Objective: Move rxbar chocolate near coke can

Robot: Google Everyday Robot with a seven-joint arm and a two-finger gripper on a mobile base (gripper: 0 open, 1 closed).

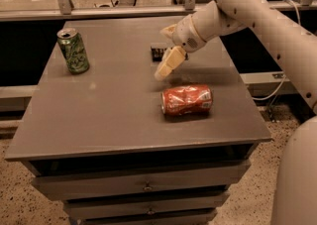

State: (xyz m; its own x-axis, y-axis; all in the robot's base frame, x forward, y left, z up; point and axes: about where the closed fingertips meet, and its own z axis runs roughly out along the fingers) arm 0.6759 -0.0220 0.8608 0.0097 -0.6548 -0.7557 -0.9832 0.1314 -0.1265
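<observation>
The rxbar chocolate [157,50], a small black wrapper bar, lies flat on the table's far middle, partly hidden by my gripper. My gripper [162,53] is over it, open, with one pale finger [167,63] in front of the bar and the other [168,30] behind it. The bar still rests on the table. The coke can [186,100], red and dented, lies on its side nearer the front, a short way right of and in front of the bar.
A green patterned can [73,50] stands upright at the table's far left. The grey table [109,120] has drawers below its front edge. My arm [247,6] reaches in from the right. A metal railing [124,11] runs behind the table.
</observation>
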